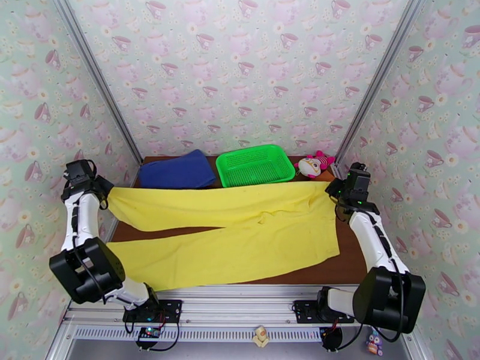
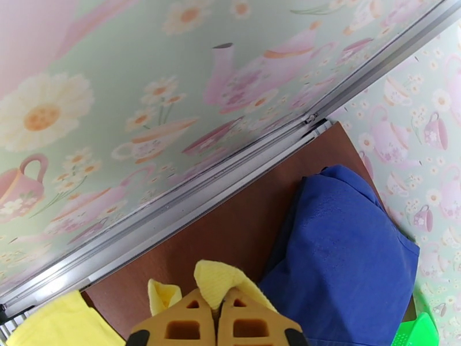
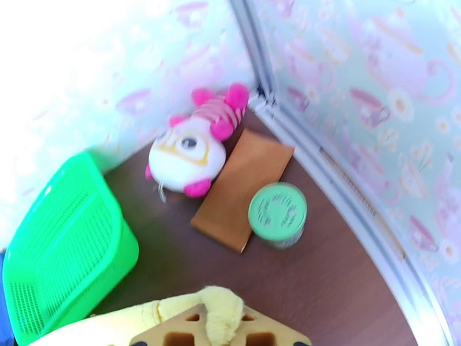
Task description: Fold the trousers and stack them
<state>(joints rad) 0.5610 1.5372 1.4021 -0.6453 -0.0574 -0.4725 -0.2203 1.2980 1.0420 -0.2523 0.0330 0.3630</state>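
Observation:
The yellow trousers lie spread across the brown table, waist to the right and both legs running left. My left gripper is at the end of the far leg by the left wall. In the left wrist view its fingers are shut on a bunch of the yellow cloth. My right gripper is at the far right corner of the waist. The right wrist view shows it shut on a fold of the trousers.
A folded dark blue cloth lies at the back left, beside a green basket. A pink and white plush toy sits in the back right corner, next to a tan card and a green-lidded jar.

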